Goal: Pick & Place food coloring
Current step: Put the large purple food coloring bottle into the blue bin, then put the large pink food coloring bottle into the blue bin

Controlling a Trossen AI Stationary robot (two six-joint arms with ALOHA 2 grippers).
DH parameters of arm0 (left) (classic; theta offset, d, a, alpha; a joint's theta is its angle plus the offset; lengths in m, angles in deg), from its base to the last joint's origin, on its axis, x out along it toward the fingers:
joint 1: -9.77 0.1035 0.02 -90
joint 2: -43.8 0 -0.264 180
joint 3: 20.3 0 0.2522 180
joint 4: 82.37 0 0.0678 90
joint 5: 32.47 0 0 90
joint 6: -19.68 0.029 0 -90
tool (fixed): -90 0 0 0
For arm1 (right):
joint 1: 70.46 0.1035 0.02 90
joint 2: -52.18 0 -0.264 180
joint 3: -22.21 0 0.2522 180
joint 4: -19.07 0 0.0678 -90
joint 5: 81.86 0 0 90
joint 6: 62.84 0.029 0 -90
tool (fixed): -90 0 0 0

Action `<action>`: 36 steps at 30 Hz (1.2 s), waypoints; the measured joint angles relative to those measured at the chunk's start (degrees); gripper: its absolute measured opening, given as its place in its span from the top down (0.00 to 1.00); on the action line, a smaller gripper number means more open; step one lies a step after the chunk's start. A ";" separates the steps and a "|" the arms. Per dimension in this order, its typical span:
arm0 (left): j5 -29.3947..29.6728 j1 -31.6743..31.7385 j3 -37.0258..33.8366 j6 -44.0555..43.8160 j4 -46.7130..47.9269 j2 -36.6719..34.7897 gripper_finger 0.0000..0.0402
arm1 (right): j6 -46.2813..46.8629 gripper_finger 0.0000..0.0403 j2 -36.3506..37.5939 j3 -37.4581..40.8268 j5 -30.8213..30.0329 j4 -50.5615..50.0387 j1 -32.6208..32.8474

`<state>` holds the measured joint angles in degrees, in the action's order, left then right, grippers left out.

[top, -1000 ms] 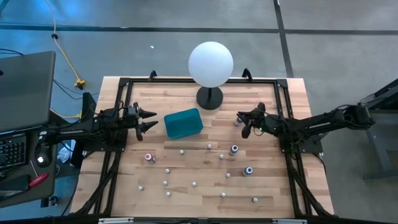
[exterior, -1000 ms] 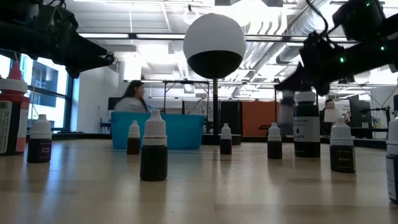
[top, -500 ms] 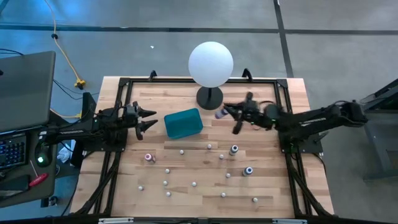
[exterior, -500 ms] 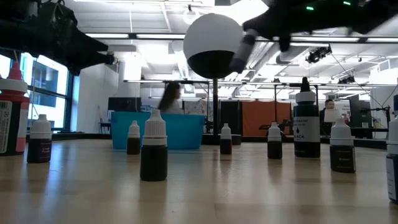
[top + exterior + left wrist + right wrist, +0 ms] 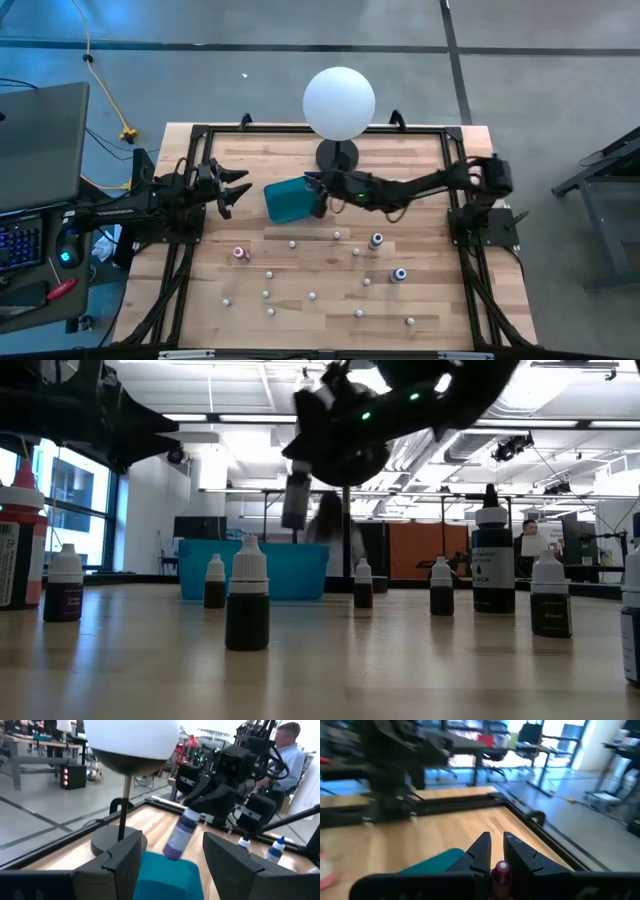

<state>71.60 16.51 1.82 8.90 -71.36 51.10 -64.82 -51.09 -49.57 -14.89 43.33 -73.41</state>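
Observation:
A small food coloring bottle (image 5: 178, 836) with a purplish body hangs in my shut right gripper (image 5: 318, 196) over the right end of the teal tray (image 5: 290, 200). In the low view the bottle (image 5: 296, 500) shows above the tray (image 5: 220, 568). My left gripper (image 5: 243, 189) waits open just left of the tray, holding nothing. Several more tiny bottles stand upright on the table's near half, among them a pink-topped one (image 5: 240, 253) and two darker ones (image 5: 376, 240) (image 5: 399, 273). My right gripper pinches the bottle between its two fingers (image 5: 481, 851) by its upper part (image 5: 190, 816). The fingers slant down from the table's right side. The bottle is lifted clear, tilted, and hangs below the fingers above the tray.
A big white globe (image 5: 339, 101) on a black stand (image 5: 337, 157) rises just behind the tray and my stretched right arm. A black frame (image 5: 200, 135) borders the table. A laptop (image 5: 40, 140) sits off the left edge. A person (image 5: 287, 750) shows beyond the table.
My right gripper has lifted the bottle off the table's right part and swung left past the globe's stand, the arm stretching out, until the bottle hangs over the tray's right end. A person in the room behind walked by.

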 joint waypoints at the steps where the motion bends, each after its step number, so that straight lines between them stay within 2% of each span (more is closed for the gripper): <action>1: 0.00 -0.01 0.00 0.00 -0.08 -0.01 0.49 | 0.27 0.91 -1.16 -1.10 -1.76 -1.24 -0.19; 5: 0.00 -0.01 0.00 -0.02 -0.09 -0.03 0.49 | 2.10 0.88 -5.11 -3.20 -5.57 -3.71 -1.22; 14: -0.02 -0.01 0.00 -0.02 -0.10 -0.01 0.49 | 8.47 0.92 -8.15 -2.97 -3.64 -6.15 -3.52; 20: -0.02 0.00 0.00 -0.02 -0.12 -0.01 0.49 | 11.90 0.85 -8.15 -2.94 -3.75 -9.83 -5.14; 25: -0.02 -0.01 -0.02 -0.09 -0.14 -0.01 0.49 | 12.09 0.84 -8.15 -2.94 -1.56 -10.34 -6.32; 32: -0.02 0.00 -0.02 -0.11 -0.14 -0.01 0.49 | 11.92 0.84 -8.15 -3.02 -1.46 -9.70 -6.56; 36: -0.02 -0.01 -0.02 -0.11 -0.17 -0.02 0.49 | 7.77 0.84 -7.71 -4.56 -0.76 -8.98 -6.02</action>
<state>71.58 16.49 1.80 8.79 -71.53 51.08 -57.05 -58.79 -54.14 -15.64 34.35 -79.43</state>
